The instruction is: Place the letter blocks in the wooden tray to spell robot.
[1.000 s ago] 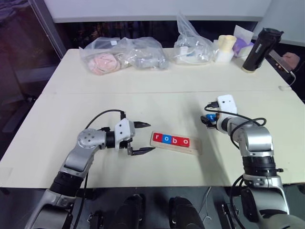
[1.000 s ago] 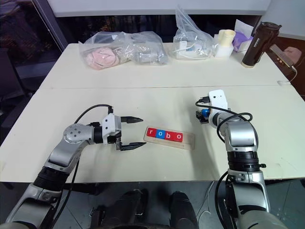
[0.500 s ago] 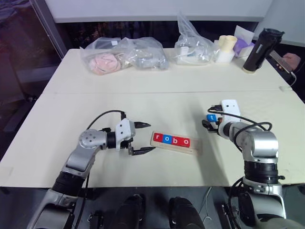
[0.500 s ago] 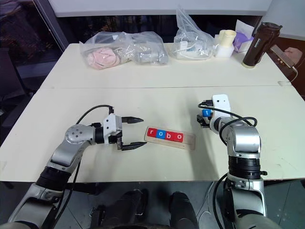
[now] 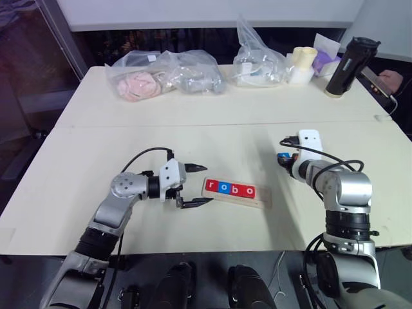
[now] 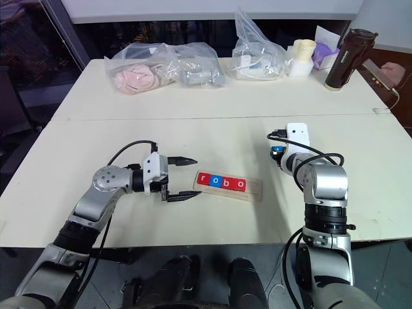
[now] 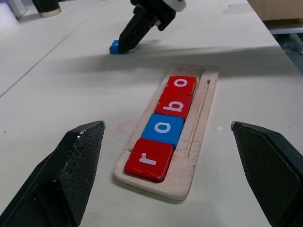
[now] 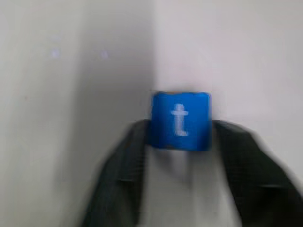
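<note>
On the far left of the pale table [image 5: 77, 161], lying bunched: clear plastic bags [image 5: 164, 72] of soft pink and grey things, another bag [image 5: 259, 59] further right, then a cream cup [image 5: 304, 61] and a dark flask [image 5: 350, 65] standing upright at the far right edge, with a person's hand [image 5: 390, 80] resting just beyond it. Nothing standing between either arm and the tray.

Nearer, left of centre: left gripper [image 5: 193, 185] hanging spread wide and empty, pointing rightward at the tray's left end, one black finger [image 7: 61, 177] showing on each side of the tray in the wrist view, apart from it.

Lying just right of that gripper, near the front edge: wooden tray [image 5: 262, 198], long axis running left to right, slightly slanted with the right end nearer. Sitting inside it, touching in a row from the left end: red r [image 5: 212, 186], blue o [image 5: 224, 188], red b [image 5: 237, 190], red o [image 5: 251, 192], letters reading upright from the near side. Remaining bare: the rightmost slot.

Right of the tray and a little farther away: right gripper [image 7: 124, 45] pointing down at the tabletop, pinching the blue t block [image 8: 180, 120] between its fingertips, block at or just above the surface, well apart from the tray.

Running across the table behind both arms: a thin seam. Beyond the far edge, dark floor and a white wall band.
</note>
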{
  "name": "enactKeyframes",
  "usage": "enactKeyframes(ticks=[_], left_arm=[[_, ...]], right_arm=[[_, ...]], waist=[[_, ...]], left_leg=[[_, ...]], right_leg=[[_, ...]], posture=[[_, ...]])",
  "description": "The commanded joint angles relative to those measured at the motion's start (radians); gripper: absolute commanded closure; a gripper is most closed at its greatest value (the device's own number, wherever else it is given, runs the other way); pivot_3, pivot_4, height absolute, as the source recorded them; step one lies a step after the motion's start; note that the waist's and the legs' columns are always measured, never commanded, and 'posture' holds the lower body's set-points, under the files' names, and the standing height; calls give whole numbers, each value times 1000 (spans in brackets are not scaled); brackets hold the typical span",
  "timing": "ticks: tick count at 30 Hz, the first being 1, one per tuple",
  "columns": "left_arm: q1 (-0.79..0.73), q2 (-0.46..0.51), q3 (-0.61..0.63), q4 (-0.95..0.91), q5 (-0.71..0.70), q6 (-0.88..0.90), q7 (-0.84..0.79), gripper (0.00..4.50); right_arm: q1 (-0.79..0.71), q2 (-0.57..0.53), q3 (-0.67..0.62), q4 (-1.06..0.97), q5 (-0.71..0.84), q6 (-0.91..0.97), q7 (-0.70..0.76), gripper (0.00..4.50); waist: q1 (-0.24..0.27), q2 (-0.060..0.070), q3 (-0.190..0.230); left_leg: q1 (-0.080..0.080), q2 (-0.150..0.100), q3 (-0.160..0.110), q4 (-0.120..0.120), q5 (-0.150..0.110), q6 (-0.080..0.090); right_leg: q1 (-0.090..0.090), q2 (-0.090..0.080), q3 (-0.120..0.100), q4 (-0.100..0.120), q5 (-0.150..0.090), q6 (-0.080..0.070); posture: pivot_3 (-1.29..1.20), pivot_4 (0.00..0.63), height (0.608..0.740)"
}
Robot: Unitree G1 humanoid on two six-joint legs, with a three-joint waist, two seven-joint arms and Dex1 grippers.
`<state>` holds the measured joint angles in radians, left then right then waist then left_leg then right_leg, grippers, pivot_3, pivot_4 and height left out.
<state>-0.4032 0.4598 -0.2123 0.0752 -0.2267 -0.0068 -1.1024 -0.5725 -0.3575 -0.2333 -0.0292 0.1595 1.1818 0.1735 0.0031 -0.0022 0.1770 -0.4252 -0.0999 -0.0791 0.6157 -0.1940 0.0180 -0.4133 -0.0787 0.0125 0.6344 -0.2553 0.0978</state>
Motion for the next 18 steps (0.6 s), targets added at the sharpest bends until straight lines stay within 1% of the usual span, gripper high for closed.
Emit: enactKeyframes(ticks=[1,4,6,7,9,13,15,18], left_arm=[[-7,6,10,-27,1,-12,6,0],[-3,8,11,-29,1,-12,8,0],[-4,8,11,-29,1,-11,9,0],[-2,8,10,-30,2,-12,10,0],[0,8,10,-32,1,-12,11,0],[6,14,12,-26,0,-22,6,0],[7,14,9,-19,0,-29,2,0],[6,9,3,-9,1,-38,-3,0]], right_arm=[[-33,2,7,3,7,-25,-1,3343],[-31,-20,43,-11,-4,-15,3,3343],[-17,-48,77,-40,-17,-5,8,3343],[1,-57,73,-79,-10,25,8,3343],[47,-75,48,-197,8,128,7,3343],[139,-62,-18,-504,50,381,19,3343],[224,-38,-38,-644,84,427,21,3343],[332,5,-54,-780,117,433,-1,3343]], waist=[[0,0,0],[0,0,0],[0,0,0],[0,0,0],[6,0,0],[9,0,0],[9,0,0],[9,0,0]], left_leg=[[0,0,0,0,0,0],[0,0,0,0,0,0],[0,0,0,0,0,0],[0,0,0,0,0,0],[0,0,0,0,0,0],[-1,0,0,-1,0,0],[-1,0,0,-1,0,0],[-1,0,-1,-1,0,0]], right_leg=[[0,0,0,0,0,0],[0,0,0,0,0,0],[0,0,0,0,0,0],[0,0,0,0,0,0],[0,0,0,0,0,0],[-2,0,0,0,0,0],[-2,0,0,0,0,0],[-1,0,0,0,0,0]], posture=[[0,150,738],[0,150,738],[0,150,738],[0,150,738],[0,150,738],[0,150,738],[0,150,738],[0,150,738]])
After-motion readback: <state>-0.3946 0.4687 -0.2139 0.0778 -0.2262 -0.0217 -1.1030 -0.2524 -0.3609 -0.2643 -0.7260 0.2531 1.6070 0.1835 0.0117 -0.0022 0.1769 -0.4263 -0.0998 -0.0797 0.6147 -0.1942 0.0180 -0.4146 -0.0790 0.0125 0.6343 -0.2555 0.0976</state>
